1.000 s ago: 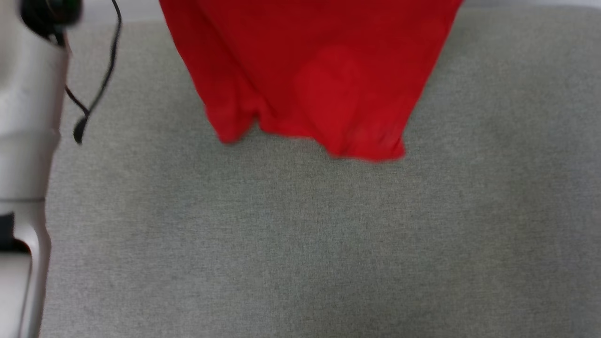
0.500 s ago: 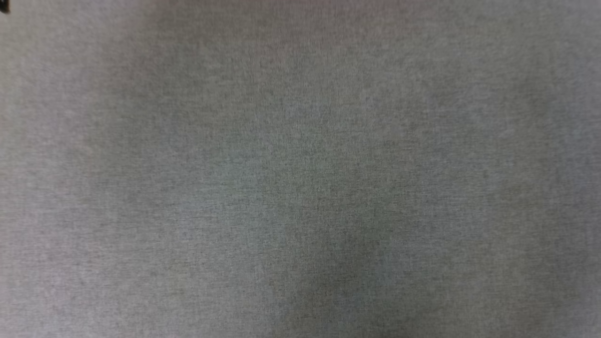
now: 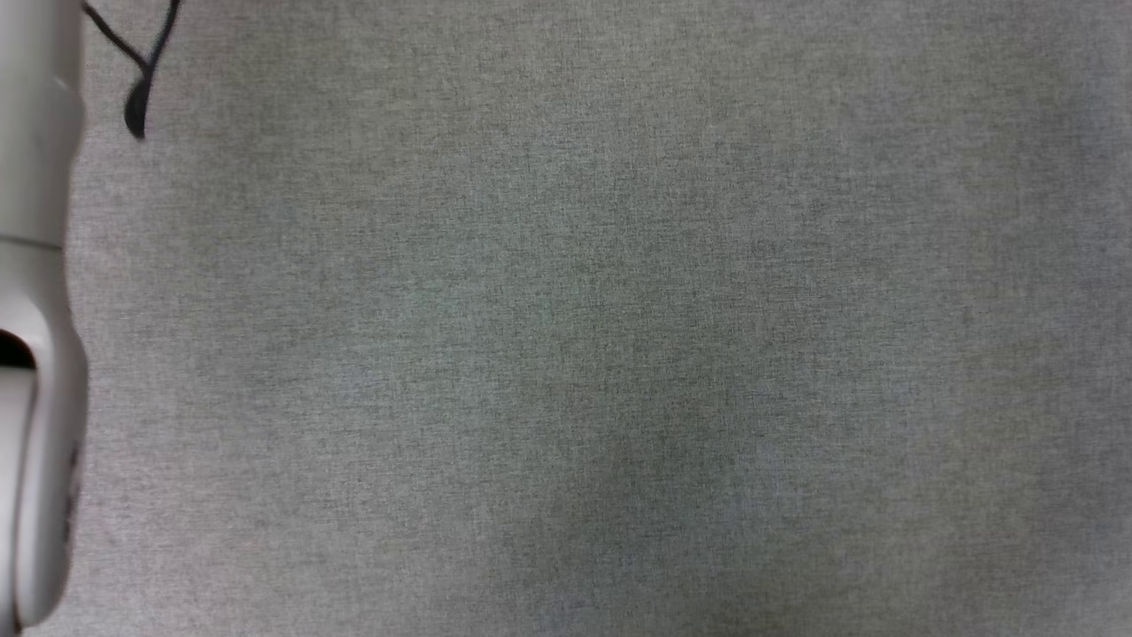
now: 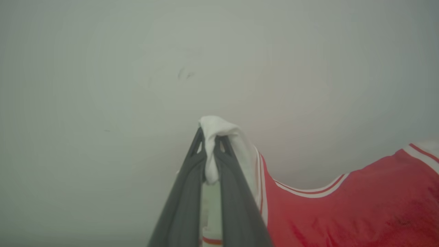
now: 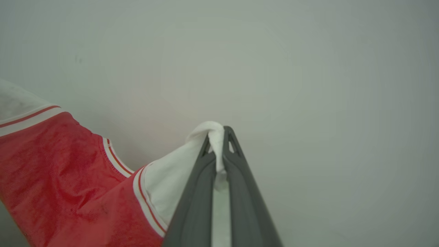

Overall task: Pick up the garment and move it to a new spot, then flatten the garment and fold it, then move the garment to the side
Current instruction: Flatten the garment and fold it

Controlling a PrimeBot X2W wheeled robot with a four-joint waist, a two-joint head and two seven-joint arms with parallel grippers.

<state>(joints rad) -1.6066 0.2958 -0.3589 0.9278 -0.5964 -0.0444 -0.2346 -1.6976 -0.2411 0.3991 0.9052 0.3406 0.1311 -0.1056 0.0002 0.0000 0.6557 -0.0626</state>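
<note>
Left wrist view shows the garment (image 4: 343, 212) in the lower right of the frame: red body, white sleeve, and red-and-white stripe trim along the collar scoop. A bunch of its white sleeve cloth is pinched by the left gripper (image 4: 208, 137) at the centre of the frame, the two dark jaws pressed together on the fabric. In the right wrist view the garment (image 5: 51, 171) lies in the lower left. The right gripper (image 5: 216, 133) pinches the other white sleeve in the same way, just below centre, jaws closed on the cloth. The red body sags between the two grips, so the garment hangs in the air by its shoulders, touching no surface that these views show.

By my reading the pick-up is done and the carry to a new spot is in hand. Laying it down, flattening, folding and setting it aside are not yet done.

In the head view a grey woven surface (image 3: 566, 318) spreads across the frame, with a soft shadow toward the lower centre. A pale forearm (image 3: 35, 310) runs down the left edge, and a thin black cable (image 3: 137, 80) hangs in the upper left. Behind the garment in both wrist views is a plain pale background (image 4: 103, 68), too hazy to name; it is probably a wall.
</note>
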